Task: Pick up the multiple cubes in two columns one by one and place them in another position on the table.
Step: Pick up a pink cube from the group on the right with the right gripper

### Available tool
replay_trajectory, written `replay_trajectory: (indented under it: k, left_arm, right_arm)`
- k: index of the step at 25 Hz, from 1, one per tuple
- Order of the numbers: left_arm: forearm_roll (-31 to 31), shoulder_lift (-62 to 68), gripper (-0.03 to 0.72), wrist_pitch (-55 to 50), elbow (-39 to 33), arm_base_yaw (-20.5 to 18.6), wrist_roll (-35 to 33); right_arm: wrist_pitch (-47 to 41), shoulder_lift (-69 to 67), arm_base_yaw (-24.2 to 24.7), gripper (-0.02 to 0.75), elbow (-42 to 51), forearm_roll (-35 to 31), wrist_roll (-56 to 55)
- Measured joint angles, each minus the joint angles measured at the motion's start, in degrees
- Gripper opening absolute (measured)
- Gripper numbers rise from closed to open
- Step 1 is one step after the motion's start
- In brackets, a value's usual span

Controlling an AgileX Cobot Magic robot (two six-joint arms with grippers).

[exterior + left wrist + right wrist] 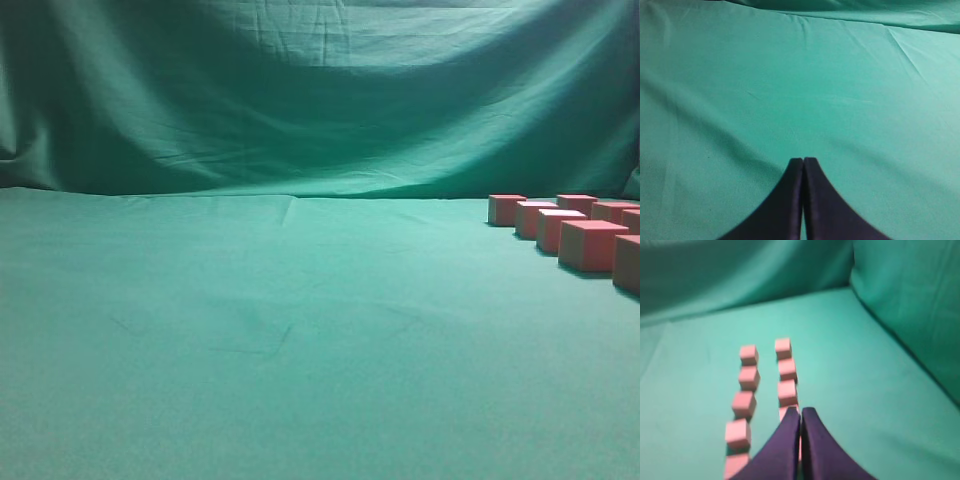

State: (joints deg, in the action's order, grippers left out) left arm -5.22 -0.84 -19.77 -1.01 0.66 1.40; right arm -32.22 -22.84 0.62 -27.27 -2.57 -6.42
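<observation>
Exterior view: green cloth desk (250,330), slightly creased, with a draped green backdrop (320,90) behind it. The cubes (592,245) sit at the far right edge of this view, pinkish-red, in two rows running away from the camera; the nearest one is cut by the frame edge. No arm shows in this view.

Right wrist view: the cubes (744,403) stand in two columns on the desk (850,370). Left column: five visible, the nearest cut off at the bottom edge. Right column: three clear, plus a fourth partly hidden behind the claw tip. Small gaps separate cubes within a column; the columns stand near each other but apart. Picture is soft, edges blurred.

Right claw (801,412): dark fingers pressed together, tips meeting, nothing between them. It hangs above the near end of the right column, tips overlapping the fourth cube in the picture; contact cannot be judged.

Left wrist view: left claw (803,162), dark fingers also closed tip to tip, holding nothing. Below it only bare green desk (800,90) with a few faint creases; backdrop fold at the top edge. No cubes in this view.
</observation>
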Motion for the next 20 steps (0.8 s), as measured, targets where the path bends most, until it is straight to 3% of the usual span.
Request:
replay_trajectory:
  k: [7,15,20]
  left_arm:
    - [0.0,0.0,0.0,0.0,0.0,0.0,0.0]
    - [0.0,0.0,0.0,0.0,0.0,0.0,0.0]
    - [0.0,0.0,0.0,0.0,0.0,0.0,0.0]
  right_arm:
    - [-9.3,-11.5,-1.7,0.0,-2.6,-6.9,21.0]
    - [-13.1,-27.9,-9.9,0.0,-6.2,-10.9,23.1]
    - [-10.3,-37.5,-17.0,0.0,-10.2,-11.0,21.6]
